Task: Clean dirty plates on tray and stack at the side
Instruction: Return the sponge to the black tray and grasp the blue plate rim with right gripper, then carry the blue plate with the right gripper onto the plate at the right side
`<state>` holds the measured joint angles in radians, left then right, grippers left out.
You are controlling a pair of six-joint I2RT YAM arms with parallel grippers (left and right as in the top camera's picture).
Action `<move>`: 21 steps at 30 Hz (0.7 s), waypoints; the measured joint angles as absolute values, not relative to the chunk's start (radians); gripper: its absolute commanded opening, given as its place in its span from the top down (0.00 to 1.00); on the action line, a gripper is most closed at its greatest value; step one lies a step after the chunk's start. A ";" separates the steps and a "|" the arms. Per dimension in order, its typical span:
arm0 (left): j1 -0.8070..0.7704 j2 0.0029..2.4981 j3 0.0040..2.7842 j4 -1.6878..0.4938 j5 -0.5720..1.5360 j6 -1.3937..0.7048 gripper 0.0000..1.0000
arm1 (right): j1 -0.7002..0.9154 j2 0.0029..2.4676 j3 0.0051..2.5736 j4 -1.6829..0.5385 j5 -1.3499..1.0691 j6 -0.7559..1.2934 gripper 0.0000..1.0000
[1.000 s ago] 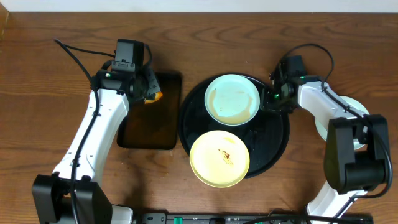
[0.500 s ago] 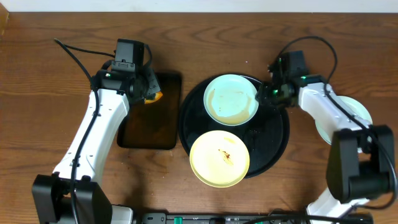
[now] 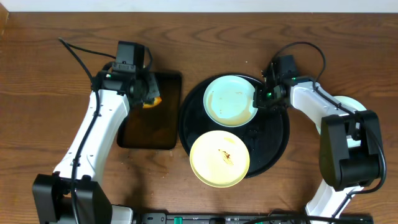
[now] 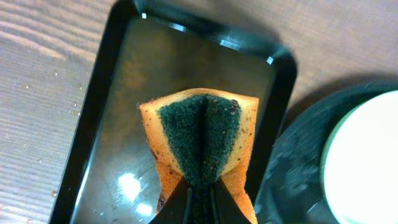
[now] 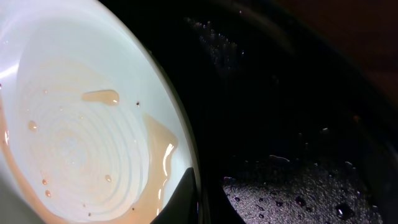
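Observation:
A pale blue plate [image 3: 230, 99] with brown liquid lies at the back of the round black tray [image 3: 277, 138]. A pale yellow plate [image 3: 219, 158] with a brown smear lies at the tray's front. My right gripper [image 3: 260, 99] is shut on the blue plate's right rim; in the right wrist view the rim [image 5: 180, 143] sits between the fingers [image 5: 200, 199]. A third pale plate [image 3: 357, 106] lies on the table at the right, mostly hidden by the right arm. My left gripper [image 3: 148, 92] is shut on an orange and green sponge [image 4: 202, 140] above the rectangular tray.
A rectangular black tray [image 3: 149, 127], wet and glossy, lies left of the round tray; it also shows in the left wrist view [image 4: 112, 112]. Water drops dot the round tray [image 5: 298, 186]. Bare wooden table surrounds both trays.
My right gripper has moved left along the tray's back and closed on the blue plate's right rim. The blue plate has shifted slightly left. The left arm has barely moved.

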<state>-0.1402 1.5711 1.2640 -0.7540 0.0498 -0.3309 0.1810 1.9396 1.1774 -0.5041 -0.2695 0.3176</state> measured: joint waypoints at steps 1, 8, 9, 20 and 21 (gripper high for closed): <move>-0.140 1.571 1.250 -0.752 0.050 -0.309 0.92 | 0.181 1.937 1.177 -0.505 -0.264 0.313 0.99; -0.140 1.612 1.132 -0.678 0.068 -0.232 0.93 | 0.181 1.824 1.177 -0.535 -0.152 0.247 0.99; -0.140 1.628 1.113 -0.654 0.084 -0.219 0.92 | 0.181 1.789 1.177 -0.540 -0.119 0.233 0.99; -0.109 1.780 1.052 -0.516 0.302 -0.054 0.92 | 0.212 1.573 1.177 -0.542 0.123 -0.013 0.99; -0.098 1.789 1.052 -0.514 0.317 -0.045 0.93 | 0.231 1.559 1.177 -0.541 0.158 -0.044 0.99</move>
<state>-0.0978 1.7885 1.0519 -0.5140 0.3168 -0.0452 0.2310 1.5585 1.1770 -0.5411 0.1577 -0.0441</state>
